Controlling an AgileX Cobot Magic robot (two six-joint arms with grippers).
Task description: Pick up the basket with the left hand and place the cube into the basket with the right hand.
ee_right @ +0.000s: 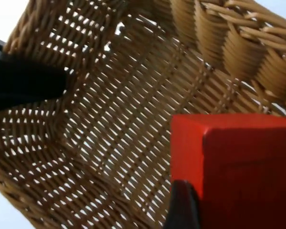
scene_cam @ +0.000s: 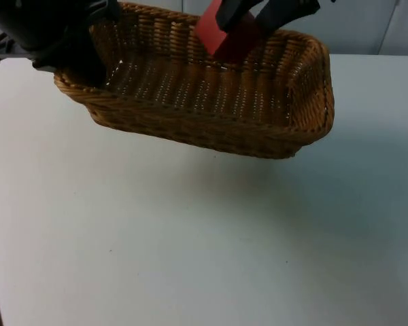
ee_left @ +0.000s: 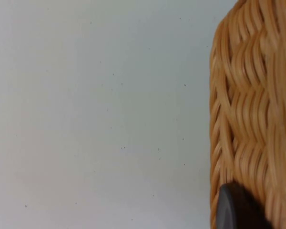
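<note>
Two fingers release smooth red cube over woven wicker basket.

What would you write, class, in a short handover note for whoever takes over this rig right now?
Left gripper: shut on the basket at its left end, holding it tilted above the white table.
Right gripper: letting go of the red cube, over the basket's back rim.
Done: basket lifted, cube carried to it.
Left: finish opening the jaws and leave the cube inside.
</note>
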